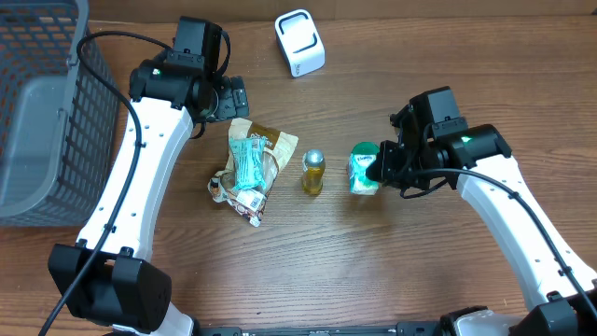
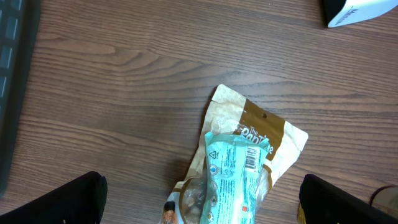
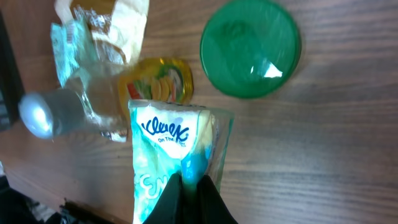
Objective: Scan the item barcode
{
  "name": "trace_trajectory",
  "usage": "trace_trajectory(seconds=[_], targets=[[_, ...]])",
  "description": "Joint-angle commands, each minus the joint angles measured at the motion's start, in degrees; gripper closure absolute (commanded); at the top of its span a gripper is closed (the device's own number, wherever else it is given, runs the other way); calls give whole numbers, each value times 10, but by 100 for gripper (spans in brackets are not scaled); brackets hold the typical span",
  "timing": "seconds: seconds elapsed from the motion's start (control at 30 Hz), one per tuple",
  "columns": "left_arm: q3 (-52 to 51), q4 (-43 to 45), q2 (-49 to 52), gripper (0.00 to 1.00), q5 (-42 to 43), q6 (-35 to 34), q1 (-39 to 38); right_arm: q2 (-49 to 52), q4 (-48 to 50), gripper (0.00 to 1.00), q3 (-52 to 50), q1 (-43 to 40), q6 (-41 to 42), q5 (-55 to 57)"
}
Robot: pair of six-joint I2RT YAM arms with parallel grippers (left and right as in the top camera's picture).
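My right gripper [image 3: 193, 186] is shut on the edge of a teal-and-white Kleenex tissue pack [image 3: 171, 155], which is pinched between the two dark fingers. From overhead the pack [image 1: 362, 175] sits right of centre with the right gripper [image 1: 378, 168] at its right side. The white barcode scanner [image 1: 299, 42] stands at the back centre, and its corner [image 2: 360, 11] shows in the left wrist view. My left gripper [image 2: 202, 205] is open wide above a teal snack packet [image 2: 233, 180] with a printed barcode, lying on a brown cookie bag [image 2: 261, 130].
A small yellow-labelled bottle [image 1: 312, 171] with a silver cap stands between the snack pile [image 1: 250, 163] and the tissue pack. A round green lid [image 3: 250, 48] lies just behind the pack. A grey mesh basket [image 1: 37, 103] fills the far left.
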Motion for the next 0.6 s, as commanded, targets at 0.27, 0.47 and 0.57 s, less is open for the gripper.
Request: trace_trajectory(seconds=[0.27, 0.47, 0.57], targets=[[10, 0, -7, 0, -5, 9, -3, -7, -13, 96, 9, 28, -10, -14], [10, 0, -7, 0, -6, 9, -3, -7, -29, 96, 1, 50, -9, -30], [10, 0, -7, 0, -5, 9, -3, -7, -29, 96, 1, 58, -10, -29]])
